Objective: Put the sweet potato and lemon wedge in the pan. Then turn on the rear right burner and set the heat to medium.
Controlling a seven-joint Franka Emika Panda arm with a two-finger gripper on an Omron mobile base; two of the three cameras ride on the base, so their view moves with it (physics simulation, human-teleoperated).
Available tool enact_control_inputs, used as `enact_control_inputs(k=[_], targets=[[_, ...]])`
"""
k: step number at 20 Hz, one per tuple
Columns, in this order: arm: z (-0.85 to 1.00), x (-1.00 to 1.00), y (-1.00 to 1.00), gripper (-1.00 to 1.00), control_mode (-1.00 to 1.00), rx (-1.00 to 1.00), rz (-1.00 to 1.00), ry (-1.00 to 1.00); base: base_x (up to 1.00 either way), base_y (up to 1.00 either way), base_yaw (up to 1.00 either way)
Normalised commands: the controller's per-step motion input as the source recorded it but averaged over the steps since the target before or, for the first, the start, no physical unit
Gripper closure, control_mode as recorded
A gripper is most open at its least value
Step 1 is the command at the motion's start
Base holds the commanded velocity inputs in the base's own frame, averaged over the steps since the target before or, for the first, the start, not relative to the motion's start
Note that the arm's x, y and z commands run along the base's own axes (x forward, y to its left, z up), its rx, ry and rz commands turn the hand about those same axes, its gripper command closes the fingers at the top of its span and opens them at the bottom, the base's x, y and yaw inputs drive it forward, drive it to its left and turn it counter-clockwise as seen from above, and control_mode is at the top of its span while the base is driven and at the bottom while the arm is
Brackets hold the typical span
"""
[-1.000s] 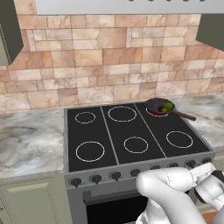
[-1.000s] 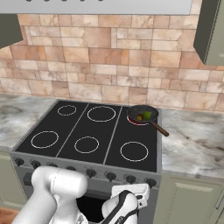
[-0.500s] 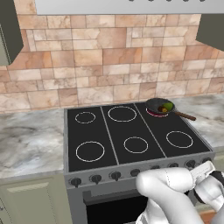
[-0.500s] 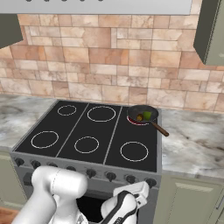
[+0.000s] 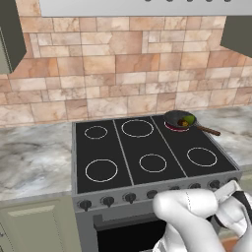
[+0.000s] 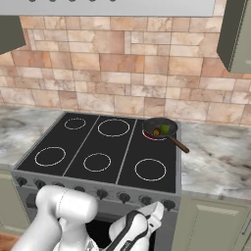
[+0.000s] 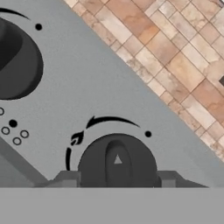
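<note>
The dark pan stands on the rear right burner, which glows pinkish-red under it. Inside lie the orange-brown sweet potato and the yellow-green lemon wedge. My gripper is low at the stove's front panel, near its right end. It is shut on a dark round knob, with one fingertip on each side of it.
The pan's long brown handle points right over the marble counter. Several more knobs line the front panel, and another knob sits beside the held one. A tiled wall stands behind the stove.
The hand has shifted only slightly at the knob. The pan and the food in it have not moved.
</note>
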Motion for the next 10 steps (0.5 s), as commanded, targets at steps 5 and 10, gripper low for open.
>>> enact_control_inputs(k=[5, 10], targets=[[-0.14, 0.0, 0.0, 1.0, -1.0, -0.33, -0.13, -0.07, 0.0, 0.0, 0.0], [0.0, 0.0, 0.0, 1.0, -1.0, -0.21, -0.02, -0.23, 0.0, 0.0, 0.0]])
